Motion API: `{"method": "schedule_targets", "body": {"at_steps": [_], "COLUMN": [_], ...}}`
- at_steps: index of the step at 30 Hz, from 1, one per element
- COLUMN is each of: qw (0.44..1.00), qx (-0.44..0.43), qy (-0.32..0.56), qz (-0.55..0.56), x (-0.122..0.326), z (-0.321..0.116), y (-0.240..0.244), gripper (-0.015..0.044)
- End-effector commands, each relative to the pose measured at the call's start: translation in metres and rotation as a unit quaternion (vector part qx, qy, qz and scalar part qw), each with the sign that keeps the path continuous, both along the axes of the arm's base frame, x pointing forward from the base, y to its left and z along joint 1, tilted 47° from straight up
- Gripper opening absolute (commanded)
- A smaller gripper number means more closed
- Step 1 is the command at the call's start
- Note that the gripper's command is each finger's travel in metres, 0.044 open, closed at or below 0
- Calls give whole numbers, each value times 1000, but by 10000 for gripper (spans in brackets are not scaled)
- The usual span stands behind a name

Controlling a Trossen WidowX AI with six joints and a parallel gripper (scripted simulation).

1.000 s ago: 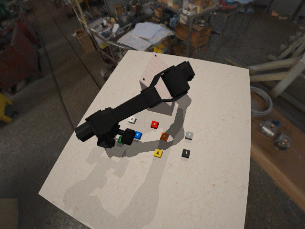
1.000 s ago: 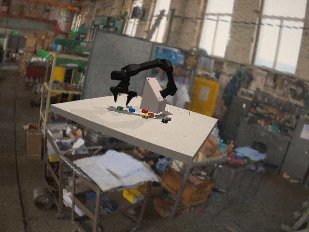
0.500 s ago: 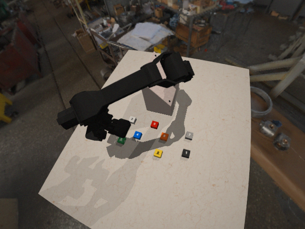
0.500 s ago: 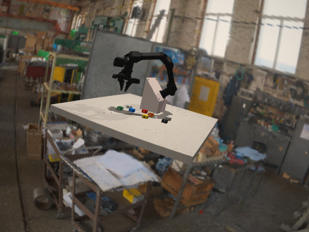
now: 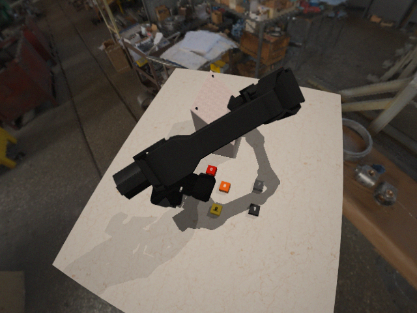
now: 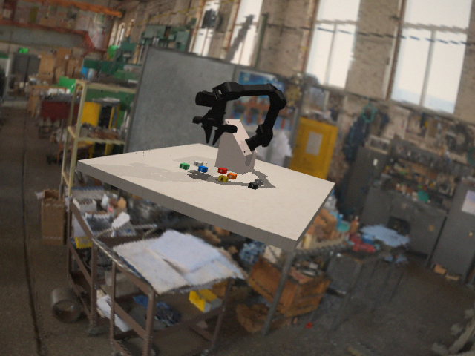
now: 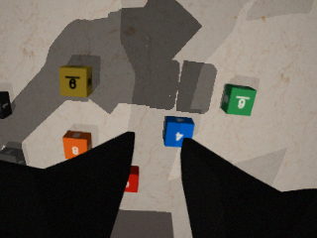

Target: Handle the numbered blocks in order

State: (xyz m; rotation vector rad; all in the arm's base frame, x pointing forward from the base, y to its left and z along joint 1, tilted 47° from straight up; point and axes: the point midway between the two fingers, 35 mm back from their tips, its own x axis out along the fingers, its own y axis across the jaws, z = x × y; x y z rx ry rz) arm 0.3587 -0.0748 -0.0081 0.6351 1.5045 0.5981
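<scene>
My gripper [image 6: 211, 142] [image 7: 158, 143] hangs high above the table, fingers partly open and empty. In the wrist view the blue block [image 6: 202, 168] [image 7: 178, 132], digit 4, lies below the right fingertip. The green block [image 6: 184, 166] [image 7: 239, 100] appears to show an underlined 6, the yellow block [image 5: 215, 209] [image 6: 223, 179] [image 7: 75, 81] an underlined 9. The orange block [image 5: 224, 186] [image 6: 231, 176] [image 7: 77, 145] shows 8, the black block [image 5: 254, 209] [image 6: 253, 186] 1, the grey block [image 5: 258, 186] [image 7: 12, 155] apparently 7. The red block's [image 5: 211, 169] [image 6: 222, 170] digit is unclear. The white block [image 6: 197, 163] is hidden in the top view.
The pale wedge-shaped base [image 5: 215, 101] [image 6: 231, 153] stands behind the blocks. All blocks rest on the pale table [image 5: 286, 269] [image 6: 230, 202]. The arm hides the green and blue blocks in the top view, and its shadow falls across the yellow and grey blocks.
</scene>
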Motion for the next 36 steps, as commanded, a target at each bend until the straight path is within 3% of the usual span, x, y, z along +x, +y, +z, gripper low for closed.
{"method": "schedule_targets", "body": {"at_steps": [1,13,21,27,31,36], "qw": [1000,1000,1000,1000,1000,1000], "qx": [-2,10,16,16,18,18], "qy": [0,-12,-13,-14,-14,-14], "qz": [-1,-4,-3,-3,-3,-3], "x": [-10,-91,-115,-113,-114,-114], "z": [41,139,150,102,96,94], "y": [36,139,156,207,216,217], "gripper": [120,120,120,278,383,400]}}
